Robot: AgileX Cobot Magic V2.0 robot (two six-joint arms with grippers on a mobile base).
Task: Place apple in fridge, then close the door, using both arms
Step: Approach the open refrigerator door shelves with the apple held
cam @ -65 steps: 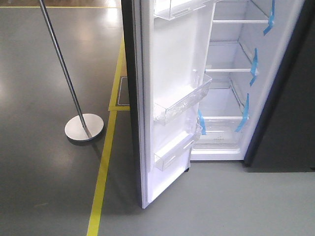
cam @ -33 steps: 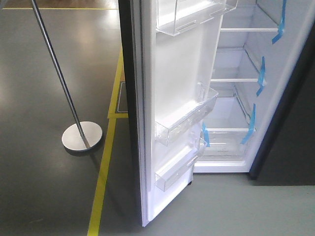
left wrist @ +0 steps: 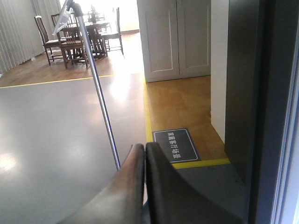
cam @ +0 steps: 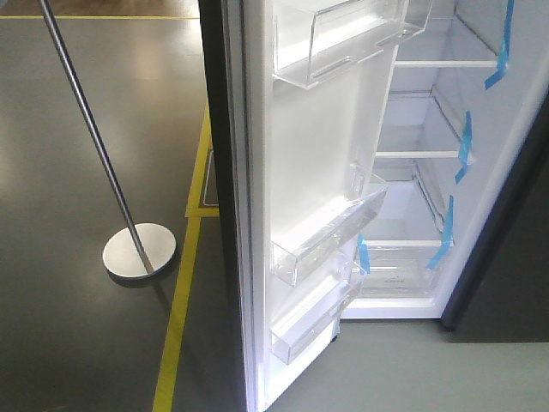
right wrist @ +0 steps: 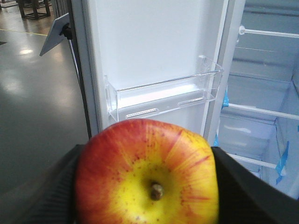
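My right gripper [right wrist: 147, 186] is shut on the apple [right wrist: 147, 172], red with a yellow patch round the stem, held in front of the open door's white liner [right wrist: 149, 42] and a clear bin [right wrist: 161, 95]. The fridge [cam: 429, 197] stands open, white inside with shelves and blue tape strips. Its door [cam: 317, 197] is swung out toward me, dark edge at the left. My left gripper [left wrist: 145, 154] is shut and empty, beside the door's dark outer face [left wrist: 247, 93]. Neither gripper shows in the front view.
A metal pole on a round base [cam: 137, 249] stands left of the door. Yellow floor tape [cam: 180, 300] runs along the floor. A dark floor mat [left wrist: 176, 144], white cabinet doors [left wrist: 175, 37] and a table with chairs [left wrist: 79, 32] lie beyond.
The front view has moved closer to the fridge: the door and shelves appear larger and lower in the frame, and the pole base has shifted left.
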